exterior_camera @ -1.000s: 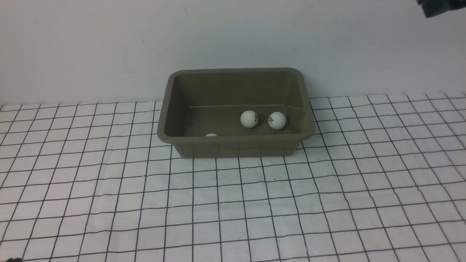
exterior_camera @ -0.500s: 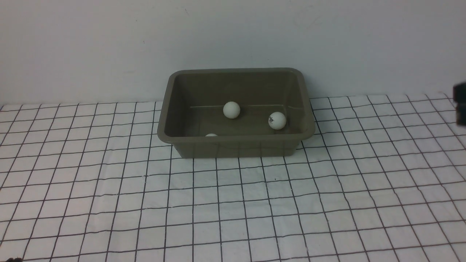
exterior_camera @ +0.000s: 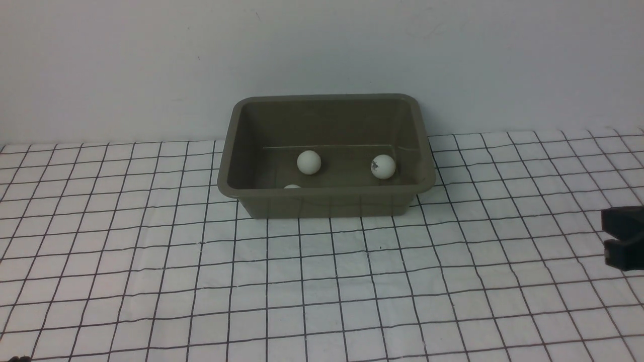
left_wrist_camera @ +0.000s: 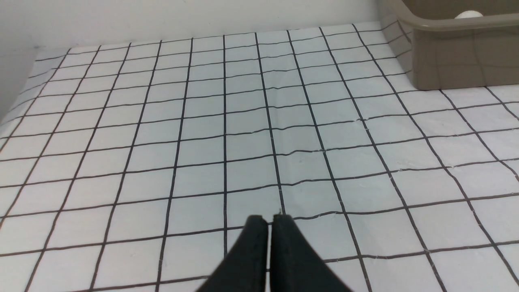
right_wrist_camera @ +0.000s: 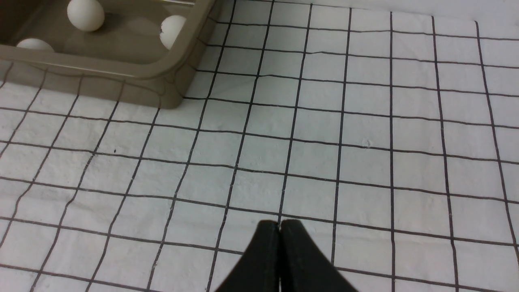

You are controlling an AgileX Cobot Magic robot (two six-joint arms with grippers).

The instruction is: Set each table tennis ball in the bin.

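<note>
The olive-brown bin (exterior_camera: 327,191) stands at the back middle of the table. All three white table tennis balls lie inside it: one in the middle (exterior_camera: 309,162), one at the right with a dark mark (exterior_camera: 383,166), and one half hidden behind the front rim (exterior_camera: 292,186). They also show in the right wrist view (right_wrist_camera: 85,14), (right_wrist_camera: 172,30), (right_wrist_camera: 34,44). My right gripper (right_wrist_camera: 279,224) is shut and empty over the cloth, right of the bin (right_wrist_camera: 121,69); part of it shows at the front view's right edge (exterior_camera: 624,246). My left gripper (left_wrist_camera: 270,219) is shut and empty, left of the bin (left_wrist_camera: 458,61).
A white cloth with a black grid (exterior_camera: 322,281) covers the table. A plain pale wall (exterior_camera: 322,50) rises just behind the bin. Nothing else lies on the cloth in view.
The middle ball has rolled leftward inside the bin. My right arm has come down from the upper right corner to low at the right edge of the front view.
</note>
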